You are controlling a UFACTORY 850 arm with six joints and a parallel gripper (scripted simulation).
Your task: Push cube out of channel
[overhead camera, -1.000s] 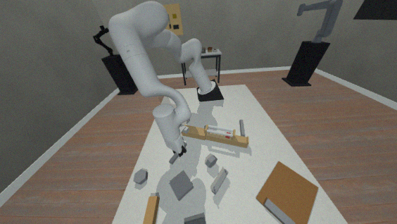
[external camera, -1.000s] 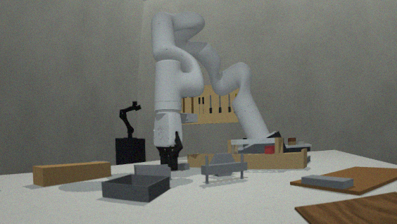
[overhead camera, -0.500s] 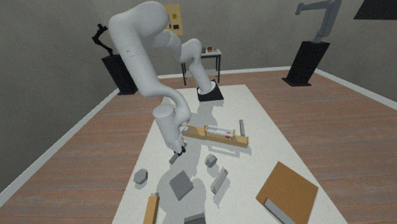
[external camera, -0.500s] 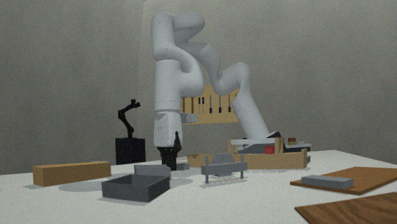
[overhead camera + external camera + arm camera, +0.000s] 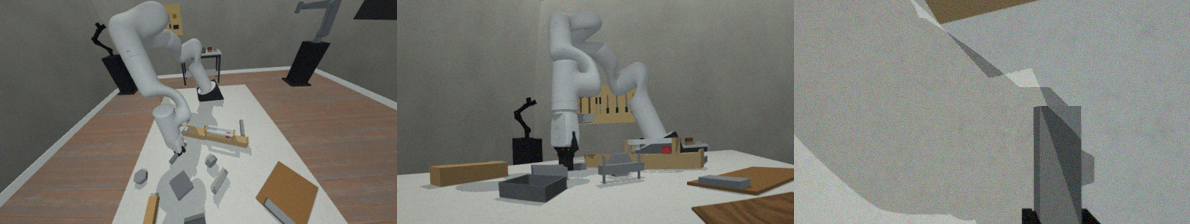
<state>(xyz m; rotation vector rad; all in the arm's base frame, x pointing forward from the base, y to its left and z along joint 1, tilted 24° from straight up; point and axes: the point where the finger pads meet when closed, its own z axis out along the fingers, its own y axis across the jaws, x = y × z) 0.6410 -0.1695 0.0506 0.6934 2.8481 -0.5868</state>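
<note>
Cube (image 5: 666, 149), red, inside the tan channel (image 5: 243, 141) on the worktop (image 5: 246, 102), to the right of the fingers (image 5: 567, 156) and a little farther in the top view. Fingers closed on one end of the grey bar (image 5: 174, 158), lying flat near the channel's left end in that view. Probably needed next: lifting the bar and turning its long axis along the left-to-right channel.

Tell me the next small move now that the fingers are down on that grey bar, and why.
Probably a short straight lift. The gripper is shut on the grey bar, which lies low on the table short of the wooden channel. The red cube sits inside the channel, so the bar likely has to come up first, then line up with the channel's open end.
</note>
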